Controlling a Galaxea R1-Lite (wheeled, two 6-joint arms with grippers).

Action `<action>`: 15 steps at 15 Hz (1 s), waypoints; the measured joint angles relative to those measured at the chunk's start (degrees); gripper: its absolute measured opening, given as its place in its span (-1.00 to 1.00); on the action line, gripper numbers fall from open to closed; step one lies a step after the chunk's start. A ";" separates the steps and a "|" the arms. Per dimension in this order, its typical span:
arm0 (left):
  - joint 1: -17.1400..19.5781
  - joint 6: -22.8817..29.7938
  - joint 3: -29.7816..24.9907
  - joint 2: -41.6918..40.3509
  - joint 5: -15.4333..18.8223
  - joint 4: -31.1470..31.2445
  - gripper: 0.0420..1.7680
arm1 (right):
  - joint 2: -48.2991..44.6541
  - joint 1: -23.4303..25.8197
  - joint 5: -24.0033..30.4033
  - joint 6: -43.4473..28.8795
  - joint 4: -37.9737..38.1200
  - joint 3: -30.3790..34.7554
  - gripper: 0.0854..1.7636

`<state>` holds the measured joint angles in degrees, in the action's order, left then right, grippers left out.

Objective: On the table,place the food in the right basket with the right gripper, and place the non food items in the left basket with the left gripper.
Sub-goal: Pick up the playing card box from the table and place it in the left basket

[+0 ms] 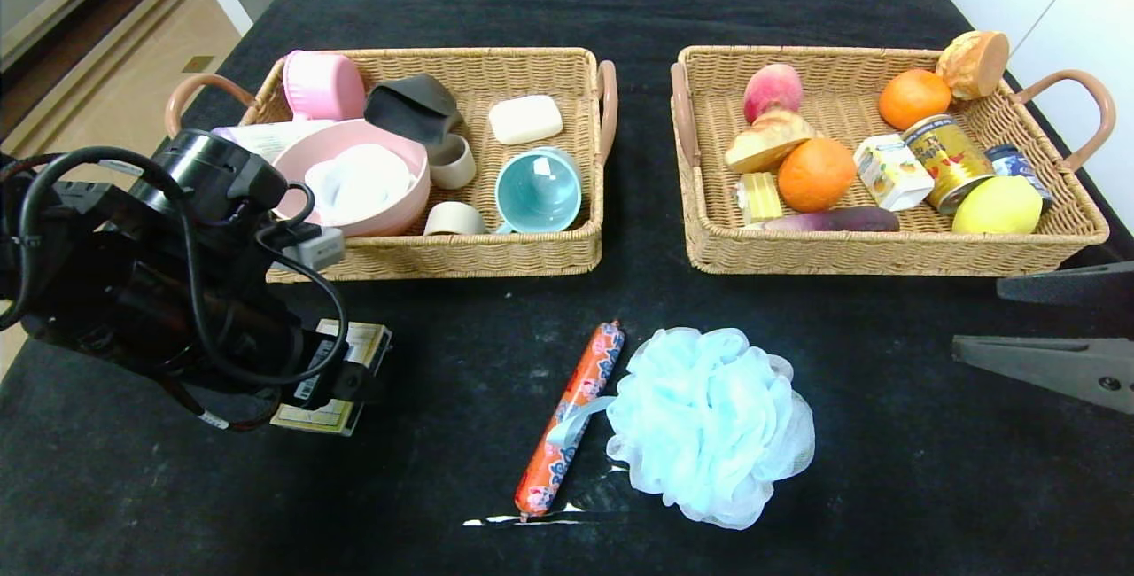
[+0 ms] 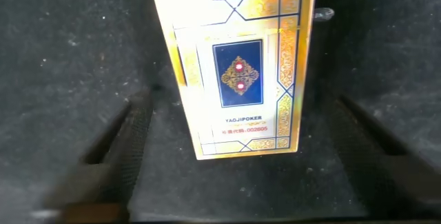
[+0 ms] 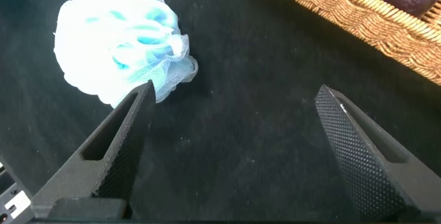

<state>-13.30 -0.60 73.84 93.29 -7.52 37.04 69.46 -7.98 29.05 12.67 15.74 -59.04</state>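
On the black table, front left, lies the gold-edged card box. My left gripper hangs over it, open. In the left wrist view the card box sits between the spread fingers of the left gripper, with a gap on each side. The sausage stick and the blue pouf lie side by side front centre. My right gripper waits open at the right edge. The soap bar and black pouch are in the left basket. The white carton is in the right basket.
The pouf's ribbon loop drapes across the sausage. Cups and a pink bowl fill the left basket; fruit, bread and cans fill the right one. In the right wrist view the pouf lies beyond my right gripper.
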 joint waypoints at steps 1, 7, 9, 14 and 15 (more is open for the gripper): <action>-0.01 0.00 0.00 0.09 0.02 0.00 0.63 | 0.05 0.00 0.02 0.00 0.00 0.04 0.92; -0.01 0.00 0.15 0.39 0.02 0.04 0.15 | 0.07 0.00 0.02 0.01 0.00 0.06 0.92; -0.01 -0.02 0.17 0.39 0.00 0.04 0.15 | 0.07 0.00 0.02 0.01 -0.01 0.09 0.92; -0.06 0.02 0.24 0.23 0.02 0.12 0.14 | 0.07 0.00 0.02 0.00 0.00 0.06 0.92; -0.06 0.07 0.20 0.00 0.02 0.39 0.14 | 0.07 0.00 0.02 -0.02 0.00 0.06 0.92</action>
<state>-13.36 -0.52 74.03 93.29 -7.50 37.43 69.54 -7.98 29.07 12.64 15.74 -58.98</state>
